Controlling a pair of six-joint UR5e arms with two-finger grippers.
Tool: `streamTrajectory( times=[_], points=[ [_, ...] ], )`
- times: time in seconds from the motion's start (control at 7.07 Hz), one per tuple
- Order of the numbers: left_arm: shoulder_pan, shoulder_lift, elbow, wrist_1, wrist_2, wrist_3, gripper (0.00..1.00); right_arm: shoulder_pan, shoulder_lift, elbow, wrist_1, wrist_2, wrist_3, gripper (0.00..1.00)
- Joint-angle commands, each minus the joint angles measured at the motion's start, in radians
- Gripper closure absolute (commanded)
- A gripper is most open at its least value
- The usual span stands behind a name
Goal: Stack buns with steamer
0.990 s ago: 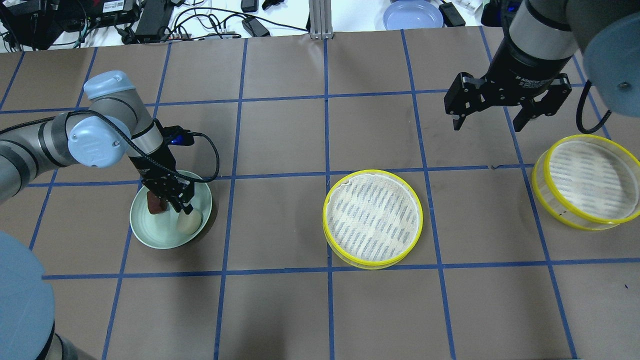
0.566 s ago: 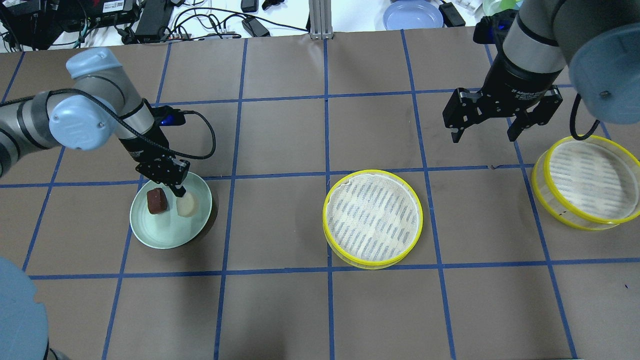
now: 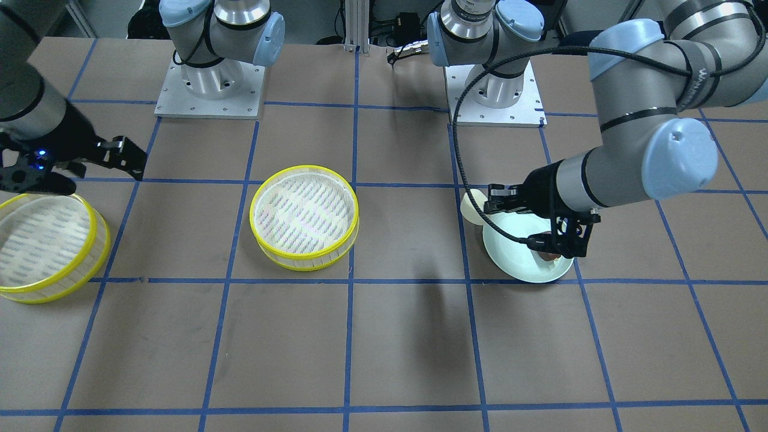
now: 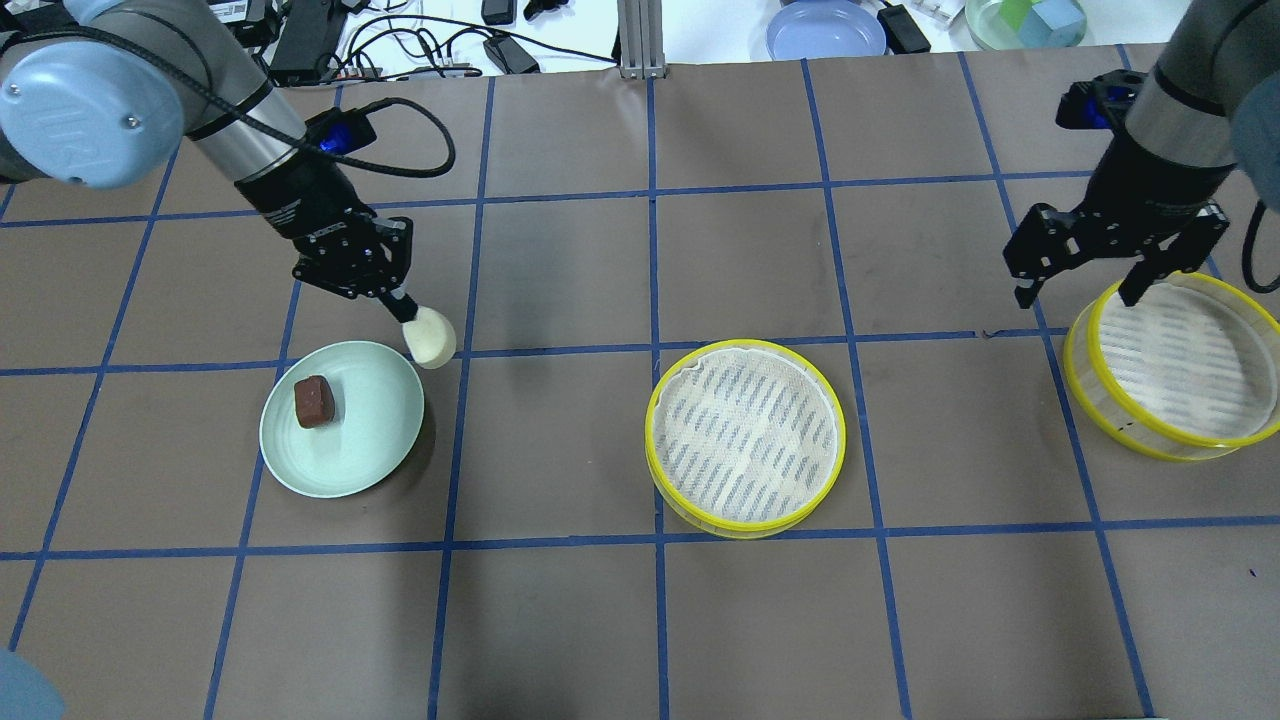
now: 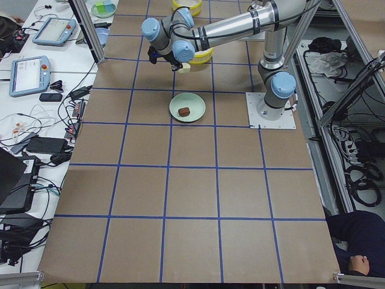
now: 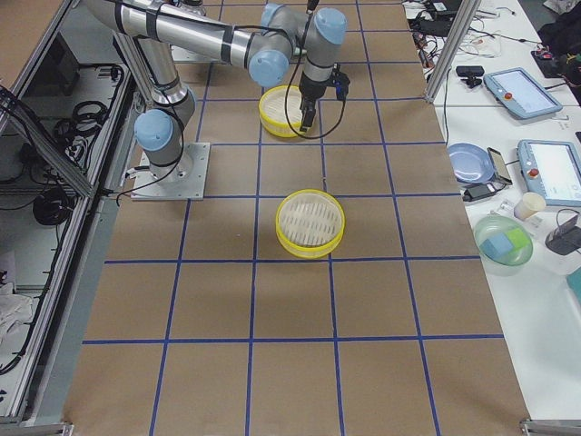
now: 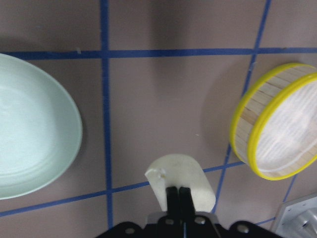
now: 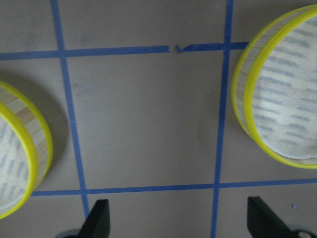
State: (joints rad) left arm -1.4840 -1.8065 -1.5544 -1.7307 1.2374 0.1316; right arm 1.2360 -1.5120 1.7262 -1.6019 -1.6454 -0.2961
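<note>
My left gripper (image 4: 400,303) is shut on the cream-white bun (image 4: 431,338) and holds it in the air just past the far right edge of the pale green plate (image 4: 375,440). The left wrist view shows the bun (image 7: 181,178) pinched between the fingers. The reddish-brown bun (image 4: 313,402) lies on the plate. One steamer tray (image 4: 745,344) stands mid-table and is empty. The second steamer tray (image 4: 1078,385) stands at the right. My right gripper (image 4: 1078,294) is open and hovers over that tray's far left rim, both fingers high above it.
A blue plate (image 4: 825,28), a bowl of coloured blocks (image 4: 1025,20) and cables lie beyond the table's far edge. The two arm bases (image 3: 210,90) stand at the robot's side of the table.
My left gripper has lifted the cream-white bun out of the green plate, up and toward the far right. My right gripper has moved right to the right tray's rim, still open.
</note>
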Motion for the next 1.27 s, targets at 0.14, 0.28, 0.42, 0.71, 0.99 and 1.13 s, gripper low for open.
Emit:
streamTrajectory(
  times=[0.14, 0.28, 0.42, 0.71, 0.99, 1.13],
  points=[
    [-0.320, -0.016, -0.007, 0.246, -0.194, -0.365, 1.00, -0.269, 0.162, 0.001, -0.172, -0.088, -0.316, 0.06],
    [-0.405, -0.039, -0.038, 0.389, -0.197, -0.470, 1.00, -0.346, 0.235, 0.001, -0.270, -0.083, -0.380, 0.07],
    [-0.451, -0.051, -0.099, 0.475, -0.194, -0.481, 1.00, -0.395, 0.298, 0.001, -0.358, -0.079, -0.471, 0.08],
    [-0.458, -0.085, -0.189, 0.588, -0.191, -0.477, 1.00, -0.421, 0.338, 0.001, -0.458, -0.079, -0.578, 0.21],
    [-0.461, -0.102, -0.191, 0.582, -0.182, -0.477, 1.00, -0.443, 0.403, 0.001, -0.577, -0.074, -0.670, 0.72],
    [-0.461, -0.111, -0.193, 0.577, -0.149, -0.468, 1.00, -0.443, 0.403, 0.001, -0.578, -0.073, -0.669, 0.90]
  ],
)
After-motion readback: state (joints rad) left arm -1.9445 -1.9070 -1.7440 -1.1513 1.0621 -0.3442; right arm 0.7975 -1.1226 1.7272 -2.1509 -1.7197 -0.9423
